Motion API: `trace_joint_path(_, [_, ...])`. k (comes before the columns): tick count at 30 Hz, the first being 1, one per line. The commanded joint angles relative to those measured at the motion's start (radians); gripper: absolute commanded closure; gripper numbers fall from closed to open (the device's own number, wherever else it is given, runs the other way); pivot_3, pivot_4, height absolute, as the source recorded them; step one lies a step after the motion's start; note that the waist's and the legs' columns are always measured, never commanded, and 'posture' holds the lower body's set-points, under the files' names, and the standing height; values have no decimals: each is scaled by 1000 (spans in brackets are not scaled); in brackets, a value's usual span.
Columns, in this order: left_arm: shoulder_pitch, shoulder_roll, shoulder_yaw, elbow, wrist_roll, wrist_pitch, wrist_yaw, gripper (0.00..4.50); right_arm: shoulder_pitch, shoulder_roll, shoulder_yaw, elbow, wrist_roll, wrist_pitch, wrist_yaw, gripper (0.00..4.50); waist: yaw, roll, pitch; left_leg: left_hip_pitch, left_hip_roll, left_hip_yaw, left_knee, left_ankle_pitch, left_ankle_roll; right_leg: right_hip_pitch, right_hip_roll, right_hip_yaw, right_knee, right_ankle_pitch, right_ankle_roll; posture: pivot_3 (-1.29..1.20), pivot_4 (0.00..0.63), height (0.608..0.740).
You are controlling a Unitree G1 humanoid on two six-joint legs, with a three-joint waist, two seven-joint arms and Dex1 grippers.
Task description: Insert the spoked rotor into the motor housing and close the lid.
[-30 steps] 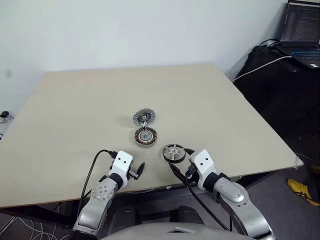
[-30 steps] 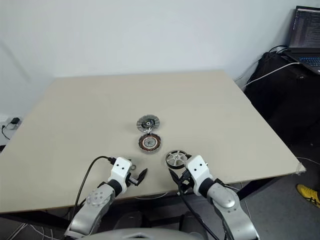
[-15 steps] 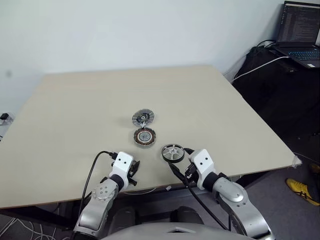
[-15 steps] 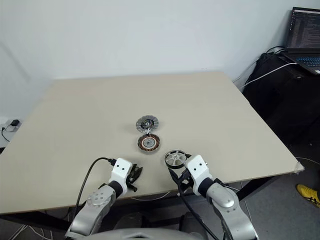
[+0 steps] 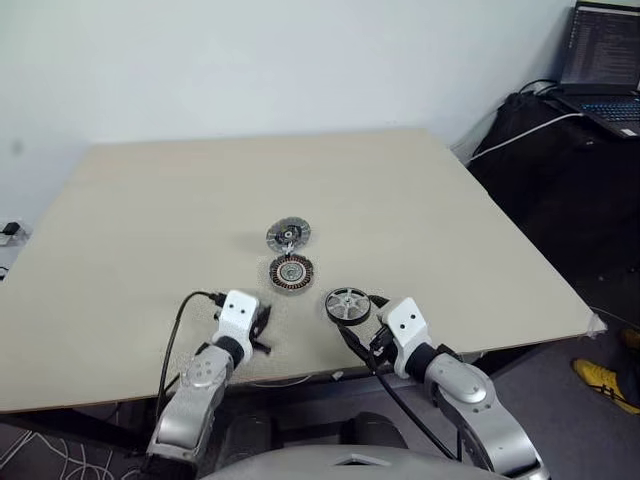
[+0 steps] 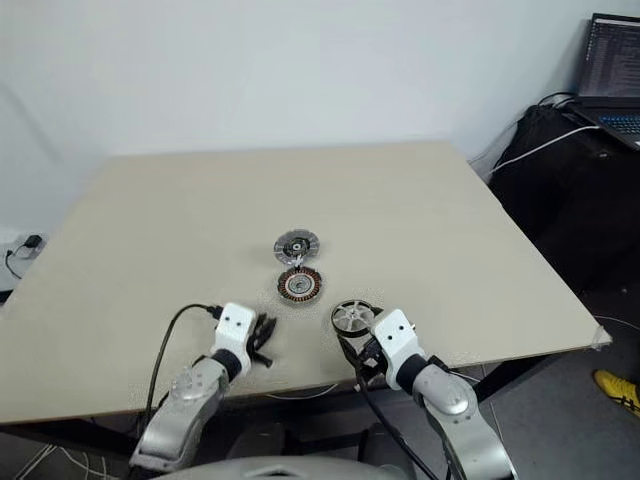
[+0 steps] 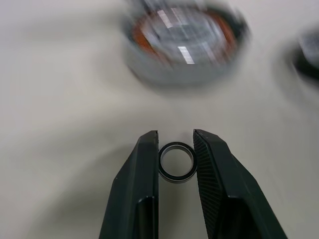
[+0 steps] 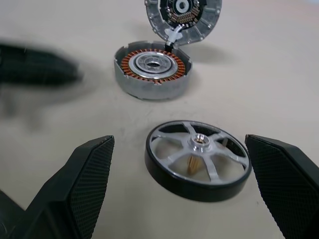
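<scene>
The left gripper [image 7: 175, 144] clamps a small ring [image 7: 176, 162]; beyond it the motor housing [image 7: 184, 42] blurs, while the right gripper [image 8: 192, 149] gapes around the spoked rotor [image 8: 198, 158].

The motor housing [image 7: 184, 45] is blurred, and the laptop [image 5: 605, 62] is cut off.

Left gripper [image 7: 175, 149] extends forward and slightly downward over the near table edge, its two black fingers [image 7: 142, 174] drawn close together and pinching a small dark ring [image 7: 175, 162]. Right gripper [image 8: 184, 174] is angled forward and toward the left arm, fingers [image 8: 89, 174] spread wide apart, holding nothing.
</scene>
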Motion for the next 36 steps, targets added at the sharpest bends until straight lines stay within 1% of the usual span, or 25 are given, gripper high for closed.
trace_joint_path(1, [-72,-12,0,-14,8,-45,12,3814,-23,6,-4,-12,0,-19,0,0,-1,0,0,0,0,0,0,0,0,0,0,0,0,0,0,0,0,740])
trace_joint_path(6, [-188,-33,-21,49,17,-34,2,3814,-31,15,-2,-8,-2,-21,-5,0,-1,-1,0,-1,-1,1,1,0,0,0,3,0,-1,0,0,0,0,740])
trace_joint_path(12, [-316,-64,-45,189,29,-8,-1,3814,-27,23,-4,-13,-6,-23,-11,0,-1,-2,0,-1,-1,1,1,0,0,0,3,-1,-1,0,0,0,0,740])
trace_joint_path(15, [-352,-76,-42,248,33,-1,5,3814,-22,27,-4,-23,-8,-19,-16,0,-3,-3,0,-1,-1,1,2,0,0,0,4,-1,-1,0,0,0,0,740])
trace_joint_path(22, [-393,-94,-33,352,30,-4,9,3814,-8,33,-8,-41,-10,-12,-26,0,-3,-3,0,-1,-1,1,2,0,0,0,4,-1,0,0,0,0,0,740])
trace_joint_path(36, [-424,-121,-25,441,26,-23,14,3814,-8,29,-11,-42,-4,-15,-25,0,-3,-4,0,-1,-1,0,3,0,0,0,3,-1,0,0,0,0,0,740])
